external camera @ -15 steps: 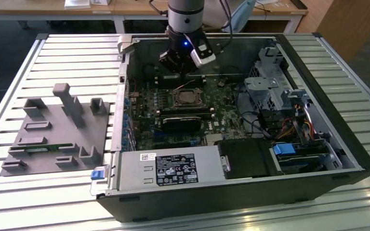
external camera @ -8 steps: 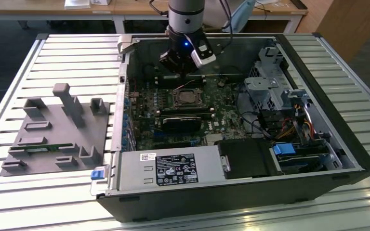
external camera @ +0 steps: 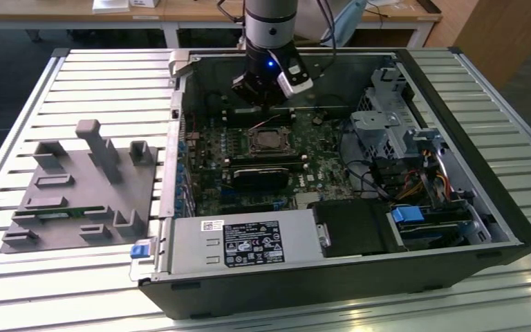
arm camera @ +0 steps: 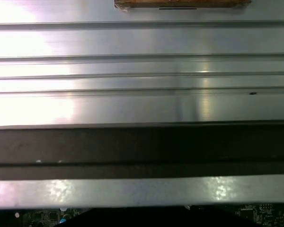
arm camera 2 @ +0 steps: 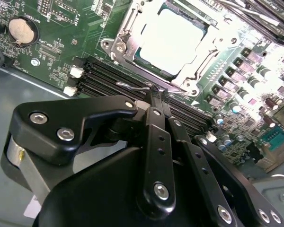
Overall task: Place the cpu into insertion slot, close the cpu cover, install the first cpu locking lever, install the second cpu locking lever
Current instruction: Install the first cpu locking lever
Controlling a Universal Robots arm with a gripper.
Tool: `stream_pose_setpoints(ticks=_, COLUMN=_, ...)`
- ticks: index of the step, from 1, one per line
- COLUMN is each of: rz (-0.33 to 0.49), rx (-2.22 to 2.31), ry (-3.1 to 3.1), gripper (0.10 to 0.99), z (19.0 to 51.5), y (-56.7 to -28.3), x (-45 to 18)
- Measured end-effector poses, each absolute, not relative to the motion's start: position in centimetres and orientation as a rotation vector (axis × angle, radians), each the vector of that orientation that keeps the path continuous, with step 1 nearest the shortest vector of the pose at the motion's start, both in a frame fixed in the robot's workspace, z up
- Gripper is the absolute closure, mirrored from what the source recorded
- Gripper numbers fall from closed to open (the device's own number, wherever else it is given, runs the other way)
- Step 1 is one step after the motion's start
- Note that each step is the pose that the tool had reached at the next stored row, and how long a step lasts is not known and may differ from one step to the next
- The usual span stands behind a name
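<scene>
The cpu (arm camera 2: 173,40), with its bright silver top, lies in the insertion slot (external camera: 252,135) on the green motherboard. The silver cpu cover (arm camera 2: 200,60) lies flat around it as a frame. A thin wire locking lever (arm camera 2: 132,86) runs along the socket's edge over the black memory slots. My gripper (arm camera 2: 158,91) is shut, its two black fingers pressed together, and the tips sit right at the lever's hooked end. In the exterior view my gripper (external camera: 265,105) hangs inside the open computer case just behind the cpu (external camera: 268,141).
Inside the case are a black heatsink block (external camera: 256,176), a power supply (external camera: 247,242) at the front, and a drive cage (external camera: 386,124) with cables on the exterior view's right. A grey fixture with pegs (external camera: 81,180) stands on the slatted table (arm camera: 142,42). A coin battery (arm camera 2: 21,29) is on the board.
</scene>
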State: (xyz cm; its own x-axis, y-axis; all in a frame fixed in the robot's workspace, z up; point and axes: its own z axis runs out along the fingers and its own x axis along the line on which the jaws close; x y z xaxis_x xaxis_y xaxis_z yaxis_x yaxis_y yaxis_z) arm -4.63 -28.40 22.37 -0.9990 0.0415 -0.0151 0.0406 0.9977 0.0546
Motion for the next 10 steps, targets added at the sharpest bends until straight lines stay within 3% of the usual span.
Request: stream_pose_setpoints(ticks=10, rz=0.085, rx=0.064, ry=3.124, gripper=0.980, z=22.19, y=-28.27, x=-3.97)
